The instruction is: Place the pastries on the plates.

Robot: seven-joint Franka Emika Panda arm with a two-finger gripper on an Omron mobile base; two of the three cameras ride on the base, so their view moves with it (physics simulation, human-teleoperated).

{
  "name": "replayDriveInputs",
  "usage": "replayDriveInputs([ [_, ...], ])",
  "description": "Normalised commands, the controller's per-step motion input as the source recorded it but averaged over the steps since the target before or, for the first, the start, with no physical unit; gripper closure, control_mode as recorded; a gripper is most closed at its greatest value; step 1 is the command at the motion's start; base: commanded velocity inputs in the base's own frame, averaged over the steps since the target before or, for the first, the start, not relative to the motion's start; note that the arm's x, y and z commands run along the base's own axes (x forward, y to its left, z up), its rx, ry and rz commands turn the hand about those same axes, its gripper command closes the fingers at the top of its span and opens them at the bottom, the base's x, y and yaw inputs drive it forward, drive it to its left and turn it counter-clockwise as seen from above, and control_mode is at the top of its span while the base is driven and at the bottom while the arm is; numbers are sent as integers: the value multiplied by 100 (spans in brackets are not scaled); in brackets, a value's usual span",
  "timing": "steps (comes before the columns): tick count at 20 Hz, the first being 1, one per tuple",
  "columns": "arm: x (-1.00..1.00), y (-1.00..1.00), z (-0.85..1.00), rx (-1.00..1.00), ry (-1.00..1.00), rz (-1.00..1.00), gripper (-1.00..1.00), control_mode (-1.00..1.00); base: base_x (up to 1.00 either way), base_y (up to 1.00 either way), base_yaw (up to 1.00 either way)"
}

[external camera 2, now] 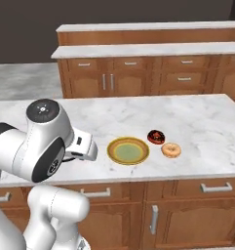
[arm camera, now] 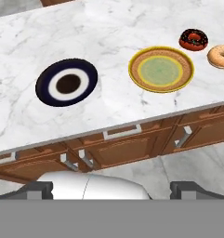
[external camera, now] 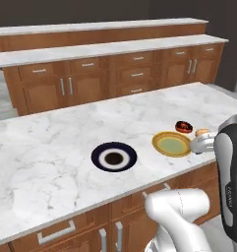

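Gripper (arm camera: 111, 188): held back off the table's near edge, above the cabinet fronts; fingers (arm camera: 36, 189) set wide apart, released, grasping nothing.
Table (arm camera: 108, 107): white marble top over wooden cabinets.
Navy plate (arm camera: 67, 82): bare, near the front edge, well apart from the yellow plate.
Yellow plate (arm camera: 161, 69): bare, green centre.
Glazed doughnut (arm camera: 220, 56): on the marble, near the yellow plate.
Chocolate doughnut (arm camera: 193, 39): just behind the glazed one.
Back counters (external camera: 110, 47): two marble tiers with drawers.
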Motion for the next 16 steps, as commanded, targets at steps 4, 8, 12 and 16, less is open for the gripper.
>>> replayDriveInputs([
  [4, 0, 0, 0, 0, 0, 0, -100, 100, 24, -1, 35],
  [8, 0, 0, 0, 0, 0, 0, -100, 100, 10, -36, 38],
  [12, 0, 0, 0, 0, 0, 0, -100, 100, 0, -62, 34],
  [16, 0, 0, 0, 0, 0, 0, -100, 100, 0, -59, 32],
])
